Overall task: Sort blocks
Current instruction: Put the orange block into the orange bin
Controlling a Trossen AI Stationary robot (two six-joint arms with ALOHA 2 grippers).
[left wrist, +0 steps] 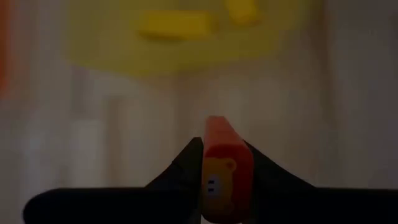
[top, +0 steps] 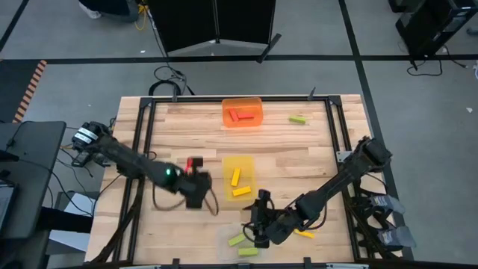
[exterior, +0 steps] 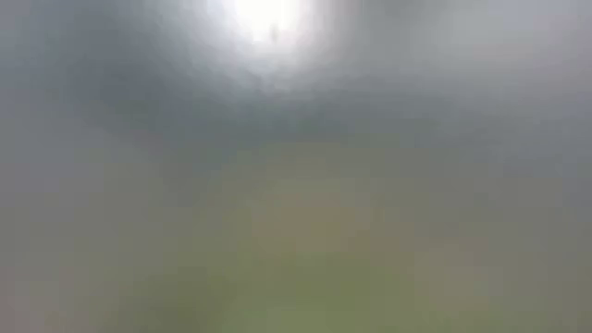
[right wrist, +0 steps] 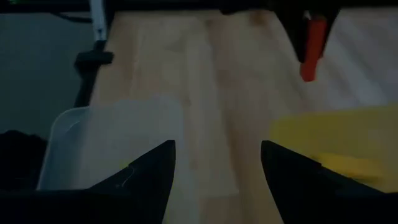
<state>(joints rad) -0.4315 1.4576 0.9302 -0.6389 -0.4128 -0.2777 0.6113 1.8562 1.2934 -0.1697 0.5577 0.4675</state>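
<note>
My left gripper [top: 196,179] hovers left of the yellow tray [top: 239,179] and is shut on a red block [left wrist: 227,168], also seen in the right wrist view [right wrist: 313,43]. The yellow tray holds two yellow blocks [top: 238,184]. My right gripper [right wrist: 217,168] is open over bare wood between the clear tray [right wrist: 118,143] and the yellow tray [right wrist: 336,143], touching nothing. The orange tray [top: 243,112] holds red blocks. Lime blocks [top: 243,243] lie in the clear tray. One lime block [top: 299,119] and one yellow block [top: 305,233] lie loose on the table. My left gripper pinches the red block between its two fingers [left wrist: 186,168], on the block's long sides. The block lies along the fingers and sticks out past their tips [left wrist: 217,124]. The right wrist view shows it hanging below the gripper, lifted clear of the table.
The low view is wholly blurred and shows nothing usable. A dark frame rail [top: 146,127] runs along the table's edges. Bare wood lies between the orange and yellow trays. My right arm crosses the near right part of the table, close to the clear tray.
</note>
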